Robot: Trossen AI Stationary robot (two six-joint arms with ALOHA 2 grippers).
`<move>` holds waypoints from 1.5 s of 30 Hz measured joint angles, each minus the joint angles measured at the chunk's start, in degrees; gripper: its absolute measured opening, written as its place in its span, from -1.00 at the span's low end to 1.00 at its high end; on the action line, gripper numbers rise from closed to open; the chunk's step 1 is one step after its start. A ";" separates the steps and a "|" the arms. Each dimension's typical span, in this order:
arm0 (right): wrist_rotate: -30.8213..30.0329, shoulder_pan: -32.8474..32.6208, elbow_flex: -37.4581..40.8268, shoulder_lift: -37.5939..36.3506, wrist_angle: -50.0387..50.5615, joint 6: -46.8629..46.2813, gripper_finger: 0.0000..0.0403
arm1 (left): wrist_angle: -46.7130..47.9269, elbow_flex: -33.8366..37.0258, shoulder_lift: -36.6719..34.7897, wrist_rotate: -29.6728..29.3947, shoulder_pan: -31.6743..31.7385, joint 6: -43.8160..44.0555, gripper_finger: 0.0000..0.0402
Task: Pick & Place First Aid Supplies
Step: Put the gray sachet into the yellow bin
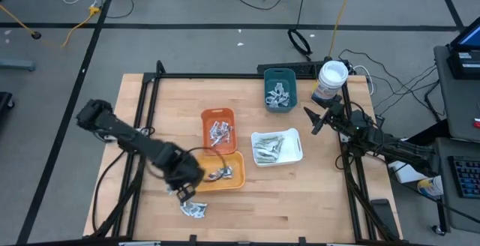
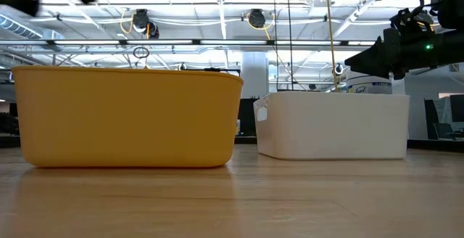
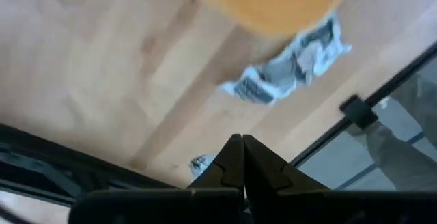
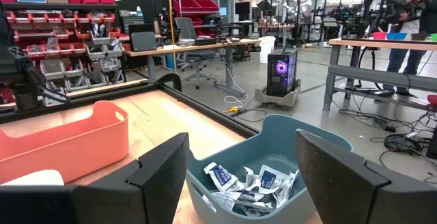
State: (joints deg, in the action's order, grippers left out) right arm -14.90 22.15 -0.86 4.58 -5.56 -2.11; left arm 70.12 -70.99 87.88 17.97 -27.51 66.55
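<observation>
Silvery sachets (image 1: 194, 209) lie beside the clenched, seemingly empty left pincer (image 1: 184, 193); right pincer (image 1: 316, 121) gapes.

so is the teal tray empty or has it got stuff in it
Not empty. The teal tray holds a heap of silvery-white sachets with blue marks, seen in the right wrist view and from above too.

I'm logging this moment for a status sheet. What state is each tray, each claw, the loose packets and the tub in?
Left claw: shut, empty, above the loose packets.
Right claw: open, empty, near the teal tray.
Teal tray: holds sachets.
Upper orange tray: holds sachets.
Lower orange tray: holds a few sachets.
White tray: holds pale strips.
Loose packets: on the table, outside any tray.
White tub: upright.
</observation>
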 joint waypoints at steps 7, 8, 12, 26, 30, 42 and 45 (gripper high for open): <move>-0.02 0.00 0.00 0.00 0.00 0.00 0.31 | 5.71 -11.05 9.16 -0.06 9.68 -13.03 -1.00; 0.00 0.00 0.00 0.00 0.00 0.00 0.31 | 5.72 -12.55 10.41 -0.04 10.68 -14.60 -1.00; -0.02 -0.02 0.00 0.00 0.00 0.00 0.31 | 6.14 -17.73 15.57 -0.35 14.19 -19.50 -1.00; -0.02 0.00 0.02 -0.02 0.00 -0.02 0.31 | -2.91 -23.07 24.46 -4.07 19.19 -27.87 -0.89; -0.02 -0.02 0.01 -0.01 0.00 0.00 0.31 | -3.15 -23.07 24.46 -4.72 19.32 -28.61 -0.75; 0.00 -0.01 0.01 -0.02 0.00 -0.01 0.31 | 3.01 -23.07 20.33 -5.37 18.46 -27.37 0.30; -0.02 0.00 0.02 -0.02 -0.02 -0.02 0.31 | 3.37 -22.78 18.47 -7.66 16.87 -26.45 0.46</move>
State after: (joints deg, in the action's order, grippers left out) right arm -14.92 22.15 -0.84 4.56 -5.58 -2.13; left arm 73.49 -93.77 106.35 10.31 -10.64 40.10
